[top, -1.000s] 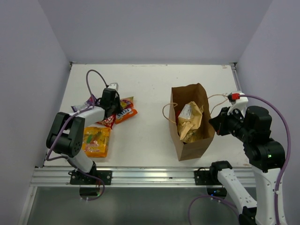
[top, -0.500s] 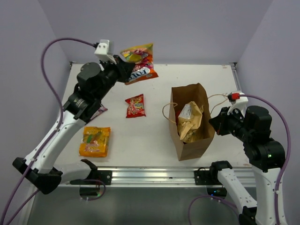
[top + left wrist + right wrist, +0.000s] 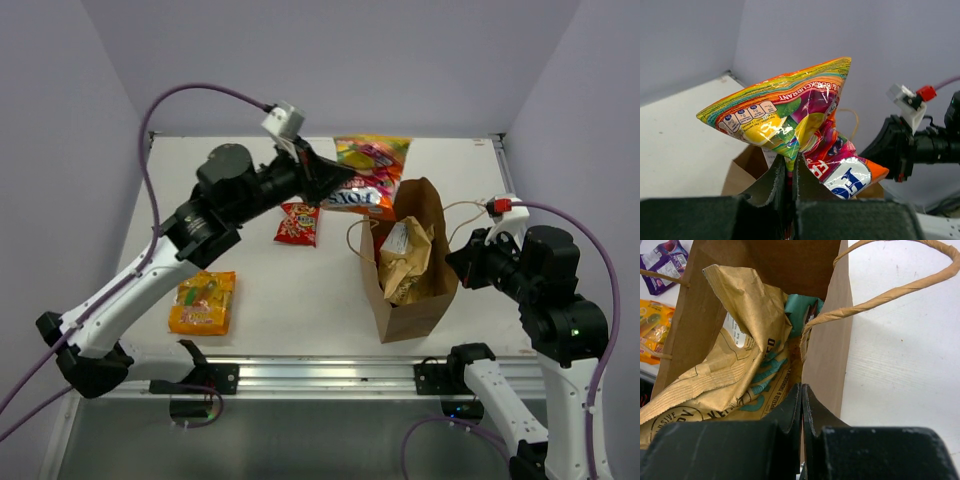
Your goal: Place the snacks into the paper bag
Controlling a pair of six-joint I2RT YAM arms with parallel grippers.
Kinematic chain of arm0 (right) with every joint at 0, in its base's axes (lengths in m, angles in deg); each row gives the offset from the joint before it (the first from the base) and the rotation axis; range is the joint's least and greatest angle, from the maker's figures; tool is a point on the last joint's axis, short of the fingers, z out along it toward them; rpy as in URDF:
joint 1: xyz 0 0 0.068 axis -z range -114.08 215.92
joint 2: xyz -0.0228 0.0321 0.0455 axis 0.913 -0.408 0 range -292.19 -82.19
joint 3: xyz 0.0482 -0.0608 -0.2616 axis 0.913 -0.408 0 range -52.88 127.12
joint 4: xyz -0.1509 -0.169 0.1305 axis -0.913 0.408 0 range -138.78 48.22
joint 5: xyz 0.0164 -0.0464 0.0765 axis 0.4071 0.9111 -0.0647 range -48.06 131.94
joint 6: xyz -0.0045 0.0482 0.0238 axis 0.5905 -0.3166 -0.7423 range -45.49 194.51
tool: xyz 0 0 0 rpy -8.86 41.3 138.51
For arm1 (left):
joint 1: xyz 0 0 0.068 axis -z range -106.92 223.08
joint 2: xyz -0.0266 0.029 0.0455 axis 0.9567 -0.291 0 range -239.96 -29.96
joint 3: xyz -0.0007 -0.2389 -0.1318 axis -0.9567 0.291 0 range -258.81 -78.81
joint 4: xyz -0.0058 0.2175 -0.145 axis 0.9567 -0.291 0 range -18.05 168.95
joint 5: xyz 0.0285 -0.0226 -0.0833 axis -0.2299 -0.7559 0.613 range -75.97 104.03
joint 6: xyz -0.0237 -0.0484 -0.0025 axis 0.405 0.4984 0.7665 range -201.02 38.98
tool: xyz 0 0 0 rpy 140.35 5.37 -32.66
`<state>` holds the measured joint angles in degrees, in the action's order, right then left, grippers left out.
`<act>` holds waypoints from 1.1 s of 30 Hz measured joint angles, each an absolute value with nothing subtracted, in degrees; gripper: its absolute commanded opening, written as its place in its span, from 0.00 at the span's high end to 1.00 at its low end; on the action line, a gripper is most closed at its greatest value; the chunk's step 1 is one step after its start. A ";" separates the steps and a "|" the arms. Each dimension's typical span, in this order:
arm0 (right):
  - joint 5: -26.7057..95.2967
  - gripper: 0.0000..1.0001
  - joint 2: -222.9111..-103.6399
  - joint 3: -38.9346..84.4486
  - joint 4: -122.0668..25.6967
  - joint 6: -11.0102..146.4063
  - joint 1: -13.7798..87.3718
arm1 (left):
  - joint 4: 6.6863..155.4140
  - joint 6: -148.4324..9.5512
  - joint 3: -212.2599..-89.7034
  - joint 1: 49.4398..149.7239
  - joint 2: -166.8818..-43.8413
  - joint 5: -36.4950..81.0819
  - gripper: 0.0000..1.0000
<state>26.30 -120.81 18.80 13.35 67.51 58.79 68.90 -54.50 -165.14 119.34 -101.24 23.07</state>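
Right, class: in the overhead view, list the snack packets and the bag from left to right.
orange-yellow packet → small red packet → multicoloured packet, held up in the air → paper bag

A: Where was the left arm?
B: Stretched far and to the right, raised above the table, with the left gripper (image 3: 335, 182) pinched tight on the multicoloured packet (image 3: 372, 160).
A: And the right?
B: Folded at the near right, elbow high. The right gripper (image 3: 458, 262) pointed left, fingers closed on the paper bag (image 3: 410, 310) rim.
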 measured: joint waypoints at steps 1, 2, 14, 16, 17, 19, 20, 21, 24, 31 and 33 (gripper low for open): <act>26.30 1.00 -120.81 18.80 13.35 67.51 58.79 | 68.55 -54.54 -165.05 121.29 -102.75 23.35 1.00; 26.30 1.00 -120.81 18.80 13.35 67.51 58.79 | 68.55 -54.61 -164.98 123.12 -104.17 23.68 1.00; 26.30 1.00 -120.72 18.80 13.39 67.49 58.81 | 68.88 -56.66 -169.44 137.00 -114.01 23.97 1.00; 26.36 1.00 -120.63 18.80 13.44 67.46 58.81 | 68.88 -56.99 -171.32 138.10 -115.08 23.66 1.00; 26.43 1.00 -120.59 18.80 13.44 67.46 58.81 | 68.75 -57.51 -172.44 138.42 -115.60 23.31 1.00; 26.54 1.00 -120.39 18.80 13.41 67.44 58.81 | 67.96 -58.15 -175.47 139.01 -116.98 22.76 1.00; 26.60 1.00 -120.28 18.80 13.41 67.40 58.81 | 67.81 -58.47 -177.03 139.25 -117.74 22.57 1.00; 26.76 1.00 -120.11 18.80 13.39 67.20 58.81 | 67.42 -58.82 -178.51 139.43 -118.42 22.46 1.00; 27.57 1.00 -119.82 18.80 13.44 66.72 58.81 | 66.91 -59.46 -181.27 139.84 -120.08 22.24 1.00; 27.96 1.00 -119.56 18.80 14.13 66.68 58.72 | 70.46 -59.85 -175.47 140.08 -118.81 19.42 1.00; 27.94 1.00 -119.56 18.80 14.22 66.70 58.55 | 71.72 -60.09 -171.52 140.24 -117.66 18.15 1.00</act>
